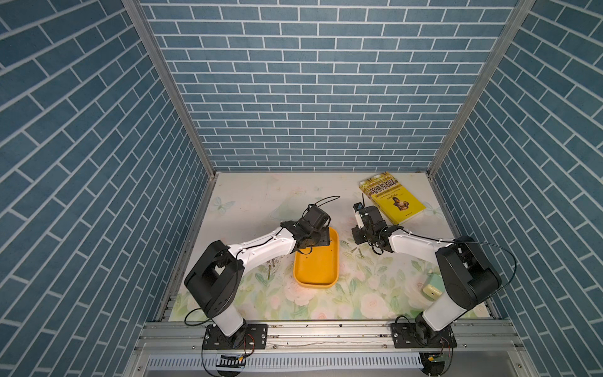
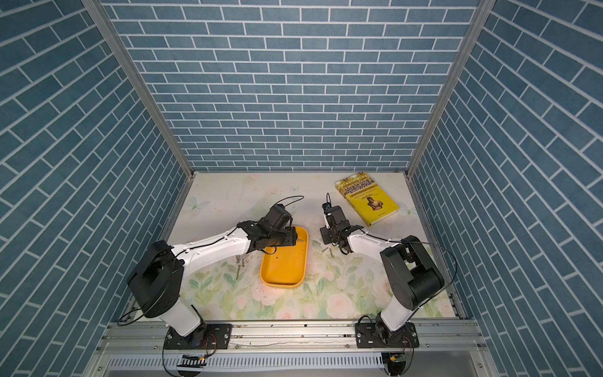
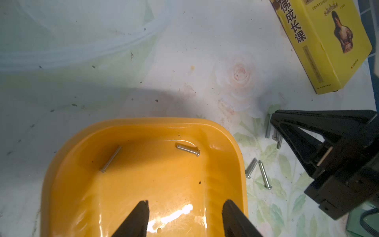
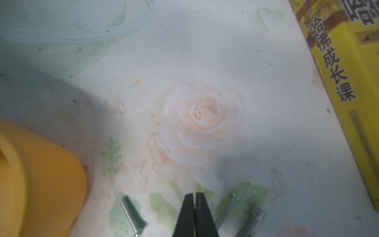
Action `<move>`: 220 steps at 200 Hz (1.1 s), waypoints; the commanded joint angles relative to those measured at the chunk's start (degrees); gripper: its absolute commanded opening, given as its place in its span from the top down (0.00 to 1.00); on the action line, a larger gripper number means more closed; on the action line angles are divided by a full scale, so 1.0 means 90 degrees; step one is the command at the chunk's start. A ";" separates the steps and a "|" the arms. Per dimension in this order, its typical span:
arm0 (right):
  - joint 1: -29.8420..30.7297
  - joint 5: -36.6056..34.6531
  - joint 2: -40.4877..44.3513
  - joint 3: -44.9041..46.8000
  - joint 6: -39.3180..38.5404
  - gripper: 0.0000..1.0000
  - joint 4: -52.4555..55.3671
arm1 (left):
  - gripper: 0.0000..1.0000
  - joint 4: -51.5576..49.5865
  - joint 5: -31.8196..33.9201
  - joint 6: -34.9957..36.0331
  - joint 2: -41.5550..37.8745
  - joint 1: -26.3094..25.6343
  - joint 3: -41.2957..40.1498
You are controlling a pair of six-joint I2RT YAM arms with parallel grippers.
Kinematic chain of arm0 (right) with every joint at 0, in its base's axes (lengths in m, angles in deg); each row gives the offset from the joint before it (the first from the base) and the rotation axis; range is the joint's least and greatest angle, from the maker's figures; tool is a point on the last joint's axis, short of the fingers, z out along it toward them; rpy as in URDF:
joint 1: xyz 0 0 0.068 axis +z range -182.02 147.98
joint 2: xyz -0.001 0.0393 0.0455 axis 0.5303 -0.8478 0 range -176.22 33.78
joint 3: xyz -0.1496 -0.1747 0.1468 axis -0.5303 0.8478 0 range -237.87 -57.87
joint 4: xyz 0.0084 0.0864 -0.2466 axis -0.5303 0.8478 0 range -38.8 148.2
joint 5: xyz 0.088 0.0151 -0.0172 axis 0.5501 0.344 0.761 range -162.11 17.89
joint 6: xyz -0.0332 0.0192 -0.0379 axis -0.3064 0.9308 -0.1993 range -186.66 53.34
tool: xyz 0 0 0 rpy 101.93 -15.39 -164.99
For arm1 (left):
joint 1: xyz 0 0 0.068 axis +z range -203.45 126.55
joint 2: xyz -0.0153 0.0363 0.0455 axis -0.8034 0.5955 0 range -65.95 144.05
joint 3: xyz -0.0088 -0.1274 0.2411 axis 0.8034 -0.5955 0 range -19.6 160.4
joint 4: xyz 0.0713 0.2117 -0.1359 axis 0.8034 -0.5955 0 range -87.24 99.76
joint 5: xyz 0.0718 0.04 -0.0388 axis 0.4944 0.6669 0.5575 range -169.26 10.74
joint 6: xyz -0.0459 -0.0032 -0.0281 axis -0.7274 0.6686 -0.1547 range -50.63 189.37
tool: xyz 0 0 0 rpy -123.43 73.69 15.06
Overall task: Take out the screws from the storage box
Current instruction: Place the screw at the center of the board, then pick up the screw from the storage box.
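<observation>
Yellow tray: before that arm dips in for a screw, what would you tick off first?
1. Left tool open: ok, jaws apart over the tray.
2. Left tool empty: ok, nothing between its fingers.
3. Target in view: ok, two screws lie in the tray, apart from each other.
4. Right tool clear of the tray: ok, shut, over loose screws on the table.
5. Tray emptied: not ok.
</observation>
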 commanded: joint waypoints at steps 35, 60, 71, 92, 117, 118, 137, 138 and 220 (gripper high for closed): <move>-0.0074 0.0152 -0.0299 0.0082 0.0197 1.00 -0.0262 | 0.29 -0.0301 -0.0654 -0.0813 0.0448 -0.0015 0.0293; -0.0089 0.0203 -0.0241 0.0174 0.0197 1.00 -0.0317 | 0.29 -0.0387 -0.0726 -0.0943 0.0727 -0.0015 0.0526; -0.0090 0.0258 -0.0204 0.0208 0.0197 1.00 -0.0350 | 0.29 -0.0502 -0.0672 -0.1014 0.0855 -0.0016 0.0647; -0.0089 0.0295 -0.0138 0.0268 0.0185 1.00 -0.0414 | 0.31 -0.0740 -0.0460 -0.1209 0.1076 -0.0008 0.0852; -0.0099 0.0300 -0.0130 0.0313 0.0169 1.00 -0.0470 | 0.32 -0.0992 -0.0312 -0.1398 0.1340 -0.0013 0.1115; -0.0099 0.0306 -0.0132 0.0310 0.0169 1.00 -0.0470 | 0.32 -0.1016 -0.0299 -0.1410 0.1352 -0.0009 0.1130; -0.0099 0.0370 -0.0151 0.0324 0.0151 0.91 -0.0523 | 0.33 -0.1266 -0.0210 -0.1502 0.1569 -0.0005 0.1346; -0.0099 0.0370 -0.0152 0.0325 0.0150 0.91 -0.0526 | 0.33 -0.1275 -0.0210 -0.1516 0.1574 -0.0005 0.1353; -0.0110 0.0459 0.0082 0.0507 0.0109 0.71 -0.0763 | 0.34 -0.1723 0.0019 -0.1793 0.2284 0.0039 0.1996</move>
